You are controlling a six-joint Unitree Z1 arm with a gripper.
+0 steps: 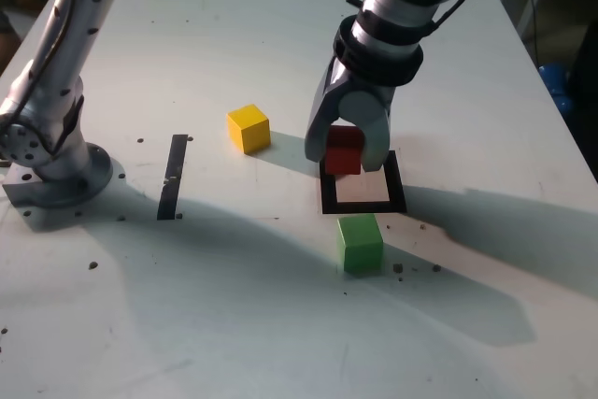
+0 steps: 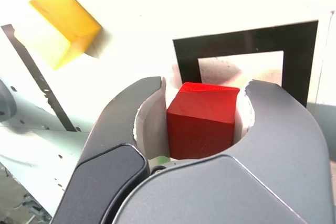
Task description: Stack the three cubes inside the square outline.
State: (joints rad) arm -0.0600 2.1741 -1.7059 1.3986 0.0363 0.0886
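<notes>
My gripper (image 1: 344,154) is shut on the red cube (image 1: 343,150), held between both jaws just over the far edge of the black square outline (image 1: 363,205). The wrist view shows the red cube (image 2: 202,120) clamped between the grey fingers (image 2: 131,124), with the square outline (image 2: 245,55) beyond it. The yellow cube (image 1: 249,128) sits on the table toward the exterior view's left of the gripper, and also shows in the wrist view (image 2: 65,27). The green cube (image 1: 360,243) rests just in front of the outline's near edge.
A straight black tape strip (image 1: 174,176) lies on the white table toward the exterior view's left. The arm's base (image 1: 56,161) stands at the far left. Small dark specks dot the table. A blue object (image 1: 557,86) lies beyond the right edge.
</notes>
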